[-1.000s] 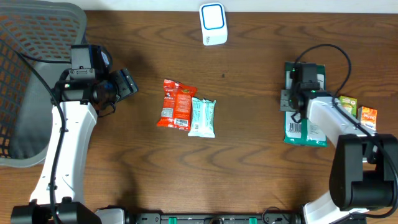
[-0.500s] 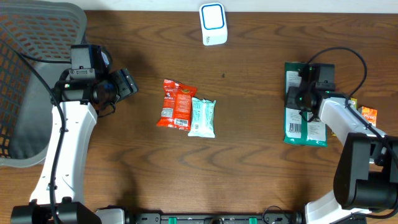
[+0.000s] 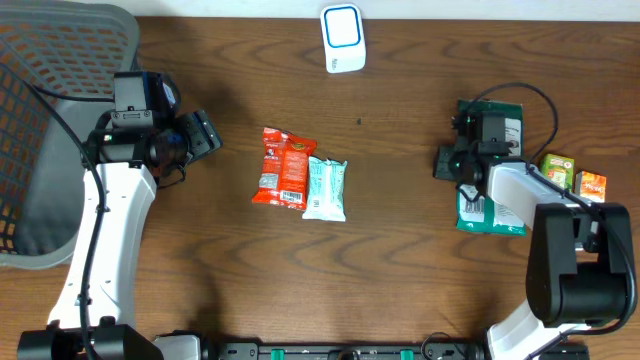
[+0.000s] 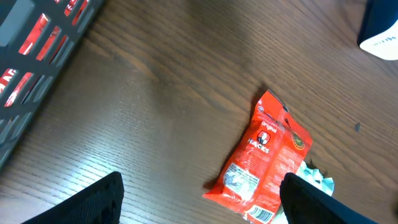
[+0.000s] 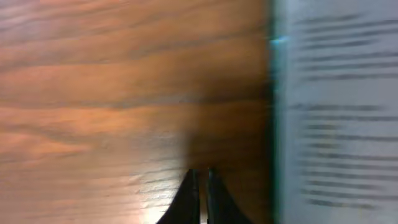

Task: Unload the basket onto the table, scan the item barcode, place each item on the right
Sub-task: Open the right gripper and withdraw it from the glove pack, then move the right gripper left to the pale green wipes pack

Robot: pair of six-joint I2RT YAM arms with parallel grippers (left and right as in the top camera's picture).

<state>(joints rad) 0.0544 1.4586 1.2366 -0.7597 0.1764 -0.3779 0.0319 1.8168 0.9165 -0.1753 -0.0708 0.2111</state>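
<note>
Far left of the overhead frame: grey plastic basket with slotted sides. The left arm stood along the left edge, its left gripper released, jaws wide, aimed toward frame centre over bare wood. At centre I noted a red snack packet and a pale teal packet lying edge to edge. The white scanner sat at top centre, well apart from both.

Right of centre, the right gripper was clenched on nothing, fingertips together over wood just beside the left edge of the green packet. The right arm crossed over that packet. The packet lay flat at the right, long axis running top to bottom of the frame, barcode at its lower left. Two small boxes sat at far right.
</note>
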